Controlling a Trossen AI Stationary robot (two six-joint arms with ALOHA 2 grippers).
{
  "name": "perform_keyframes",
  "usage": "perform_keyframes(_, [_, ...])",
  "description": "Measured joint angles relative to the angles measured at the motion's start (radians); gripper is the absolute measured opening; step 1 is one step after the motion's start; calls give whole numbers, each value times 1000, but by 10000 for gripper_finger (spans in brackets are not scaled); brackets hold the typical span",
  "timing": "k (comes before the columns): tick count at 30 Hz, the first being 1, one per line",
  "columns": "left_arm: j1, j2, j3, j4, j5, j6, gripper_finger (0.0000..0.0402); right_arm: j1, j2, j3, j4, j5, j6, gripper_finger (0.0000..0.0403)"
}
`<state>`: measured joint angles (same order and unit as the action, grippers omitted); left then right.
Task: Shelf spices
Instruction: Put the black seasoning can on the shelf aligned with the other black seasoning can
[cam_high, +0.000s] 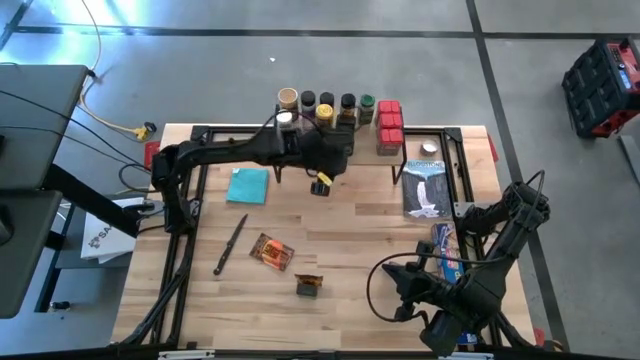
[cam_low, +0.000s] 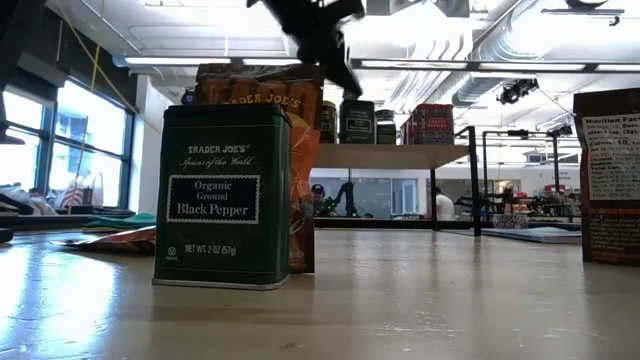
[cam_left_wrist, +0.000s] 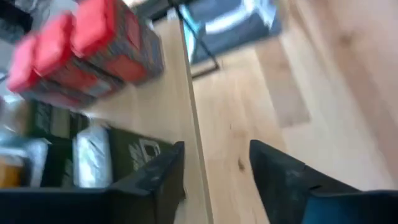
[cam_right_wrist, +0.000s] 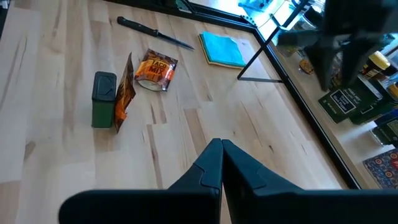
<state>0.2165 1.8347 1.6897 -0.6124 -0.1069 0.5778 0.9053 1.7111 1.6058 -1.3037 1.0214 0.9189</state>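
The shelf (cam_high: 340, 140) stands at the table's far edge. On its light top are round jars (cam_high: 318, 102), dark tins (cam_left_wrist: 127, 155) and red boxes (cam_high: 390, 122). My left gripper (cam_high: 320, 178) hangs open and empty over the shelf's near edge (cam_left_wrist: 186, 106); one finger (cam_left_wrist: 165, 177) is next to a dark tin. A green pepper tin (cam_low: 225, 195) stands on the table with an orange packet (cam_right_wrist: 124, 93) leaning on it. A second orange packet (cam_high: 272, 250) lies flat. My right gripper (cam_right_wrist: 222, 155) waits shut near the table's near right corner (cam_high: 400, 285).
A teal cloth (cam_high: 248, 185) and a black knife (cam_high: 230, 245) lie on the table's left half. A flat dark thing with a white-and-blue picture (cam_high: 425, 188), a round tin (cam_high: 430, 148) and a long blue box (cam_high: 445, 250) lie on the right. Bare wood lies mid-table.
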Motion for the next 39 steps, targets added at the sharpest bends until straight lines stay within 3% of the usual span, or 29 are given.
perform_keyframes(8, [14,0,-144,171,-108,1,62,0,0,0,0,21,-3,0])
perform_keyframes(15, [64,8,-187,275,-109,2,7,0,0,0,0,25,-2,0])
perform_keyframes(31, [98,28,-187,353,-141,-35,3,0,0,0,1,25,0,0])
perform_keyframes(39, [52,28,-187,356,-124,-94,3,0,0,0,1,25,-1,0])
